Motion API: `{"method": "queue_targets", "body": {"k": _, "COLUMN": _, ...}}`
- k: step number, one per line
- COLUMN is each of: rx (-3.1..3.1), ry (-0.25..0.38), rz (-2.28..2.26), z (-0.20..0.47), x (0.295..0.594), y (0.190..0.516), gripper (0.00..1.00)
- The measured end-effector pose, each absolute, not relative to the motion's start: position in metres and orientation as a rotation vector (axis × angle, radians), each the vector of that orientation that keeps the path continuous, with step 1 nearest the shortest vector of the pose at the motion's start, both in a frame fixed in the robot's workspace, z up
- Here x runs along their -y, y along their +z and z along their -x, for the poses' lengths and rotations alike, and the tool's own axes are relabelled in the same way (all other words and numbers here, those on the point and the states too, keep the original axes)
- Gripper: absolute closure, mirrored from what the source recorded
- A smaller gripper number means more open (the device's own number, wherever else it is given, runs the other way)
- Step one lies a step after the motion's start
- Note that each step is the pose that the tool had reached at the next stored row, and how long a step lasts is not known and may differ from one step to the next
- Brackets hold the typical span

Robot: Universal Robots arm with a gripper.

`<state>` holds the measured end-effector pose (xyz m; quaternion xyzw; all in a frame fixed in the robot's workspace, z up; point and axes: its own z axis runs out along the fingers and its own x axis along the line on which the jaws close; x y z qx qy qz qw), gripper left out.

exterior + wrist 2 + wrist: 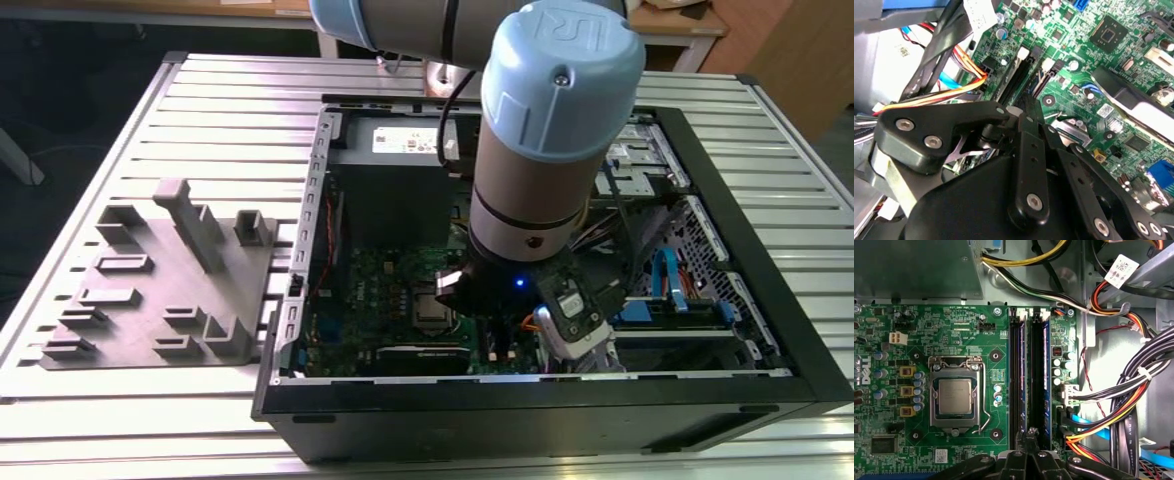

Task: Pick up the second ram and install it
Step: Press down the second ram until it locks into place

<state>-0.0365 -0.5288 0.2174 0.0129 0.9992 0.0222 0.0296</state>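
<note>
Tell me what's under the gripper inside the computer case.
The green motherboard and one end of its two long dark memory slots, beside the processor socket. The gripper covers that end of the slots, so what lies there is hidden.

Looks like a robotics lab or assembly test bench. You've got a ribbed aluminium table (160, 420) with an opened desktop PC case (747, 400) on it, green motherboard (954, 340) exposed, a grey plastic holder tray (147, 300) near the table's edge, and wooden desks (681, 25) behind.
</note>
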Motion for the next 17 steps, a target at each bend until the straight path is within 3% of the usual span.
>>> {"method": "queue_targets", "body": {"k": 17, "rx": -3.081, "ry": 0.071, "rz": -0.04, "z": 0.036, "x": 0.529, "y": 0.241, "gripper": 0.93}}
